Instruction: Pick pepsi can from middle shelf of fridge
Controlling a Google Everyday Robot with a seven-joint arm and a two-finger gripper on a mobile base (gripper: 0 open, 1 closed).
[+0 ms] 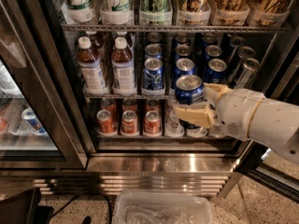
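My gripper comes in from the right and is shut on a blue pepsi can, holding it upright in front of the open fridge, out past the shelf edge. More pepsi cans stand in lanes on the middle shelf, a chrome wire rack. The cream fingers clasp the can's lower half and hide it.
Two brown tea bottles stand at the left of the middle shelf, slim silver-black cans at its right. Red-orange cans sit below. Tall cans fill the rack above. A clear plastic bin lies on the floor in front.
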